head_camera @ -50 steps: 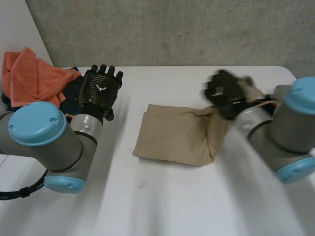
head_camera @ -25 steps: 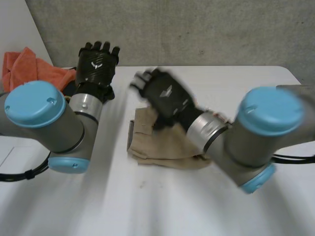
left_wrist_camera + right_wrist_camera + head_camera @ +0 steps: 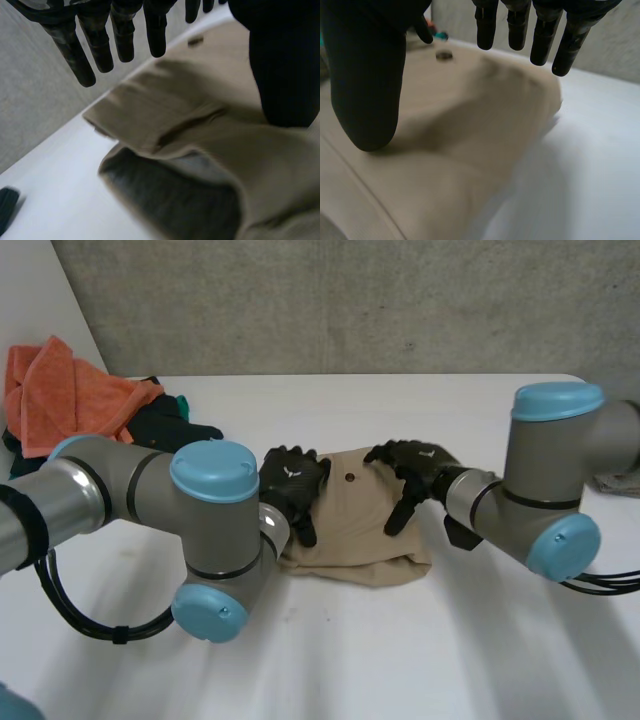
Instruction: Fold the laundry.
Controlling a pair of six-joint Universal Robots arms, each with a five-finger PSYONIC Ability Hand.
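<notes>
While the 2 hands sit on the tan trousers point(image 3: 355, 530), folded into a thick bundle in the middle of the white table point(image 3: 330, 660), neither one grips anything. The left hand point(image 3: 292, 482) is over the bundle's left edge, fingers point(image 3: 155, 30) straight and spread with the thumb down on the cloth. The right hand point(image 3: 415, 462), over the right half, matches it: fingers point(image 3: 542, 35) loose above the fabric and only the thumb touching. The bundle's near-left corner gapes open in layers. A sideways drag from either thumb could therefore slide the top layer and undo the fold, or shove the bundle toward the orange towel point(image 3: 60, 395). The bundle looks nearly square. Its slightly longer axis seems to run from the robot toward the wall, button point(image 3: 348, 478) end pointing away.
</notes>
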